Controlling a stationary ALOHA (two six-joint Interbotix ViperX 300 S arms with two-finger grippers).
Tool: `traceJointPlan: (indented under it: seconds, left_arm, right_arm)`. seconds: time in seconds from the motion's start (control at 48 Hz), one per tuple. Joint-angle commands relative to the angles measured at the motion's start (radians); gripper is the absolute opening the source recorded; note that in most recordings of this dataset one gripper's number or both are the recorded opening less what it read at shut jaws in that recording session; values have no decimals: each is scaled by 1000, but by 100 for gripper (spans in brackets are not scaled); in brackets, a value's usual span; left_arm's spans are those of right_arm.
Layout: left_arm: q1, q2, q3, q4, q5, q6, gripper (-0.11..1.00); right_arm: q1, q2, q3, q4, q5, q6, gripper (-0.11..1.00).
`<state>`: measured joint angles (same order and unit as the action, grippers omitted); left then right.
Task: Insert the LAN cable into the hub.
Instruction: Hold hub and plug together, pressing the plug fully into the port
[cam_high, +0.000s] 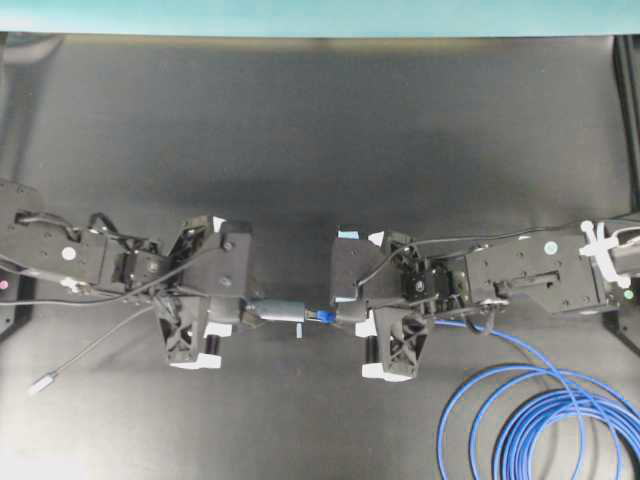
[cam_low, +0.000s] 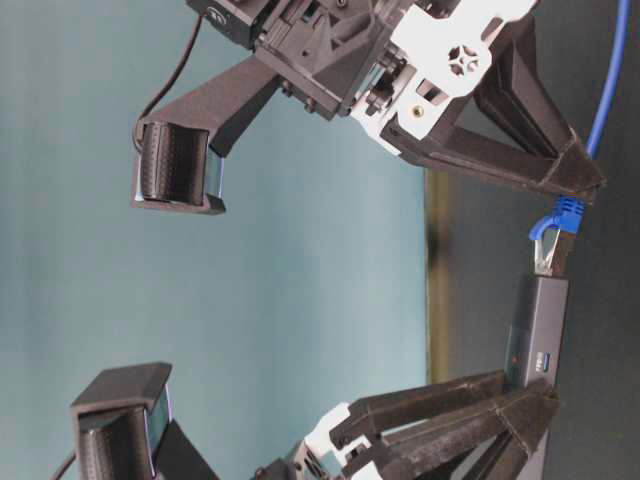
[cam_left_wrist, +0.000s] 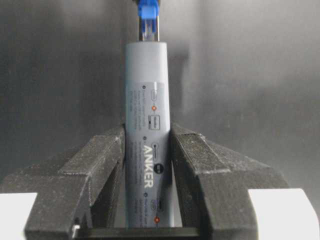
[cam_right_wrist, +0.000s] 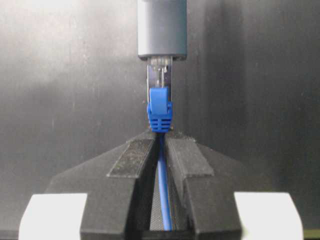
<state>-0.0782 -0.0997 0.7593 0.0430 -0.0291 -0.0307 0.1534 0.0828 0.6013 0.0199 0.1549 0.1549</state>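
Left claw (cam_left_wrist: 147, 165) grips the hub (cam_left_wrist: 147, 135) by its sides, held above the dark table (cam_high: 320, 130). Right claw (cam_right_wrist: 161, 150) is closed on the LAN cable (cam_right_wrist: 163, 195) just behind its blue boot. Plug tip (cam_right_wrist: 160, 70) sits in the hub's end port; cable coils lie bottom right.

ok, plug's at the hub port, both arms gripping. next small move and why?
Probably push the right gripper a little further toward the hub, along its axis. The LAN cable plug's tip is at the port mouth, but most of the clear body and the blue boot remain outside, so it looks unseated. The left gripper clamps the hub in line, so no realignment seems needed.
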Motion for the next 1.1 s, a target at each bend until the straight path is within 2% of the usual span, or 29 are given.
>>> traceJointPlan:
  seconds: [0.0,0.166,0.562,0.832,1.082]
  left_arm:
    - [-2,0,-29,3,-3,9,28]
    - [3,11,-49,3,5,17,28]
    - [2,48,-115,3,110,26,28]
    - [3,57,-137,3,107,37,28]
    - [5,58,-138,3,52,37,28]
  right_arm:
    - [0,-5,-21,-2,-3,-3,4]
    - [0,-2,-26,-2,23,3,4]
    - [-2,18,-69,-2,98,3,4]
    - [-2,23,-75,-2,51,11,4]
    - [-9,23,-75,3,-32,18,4]
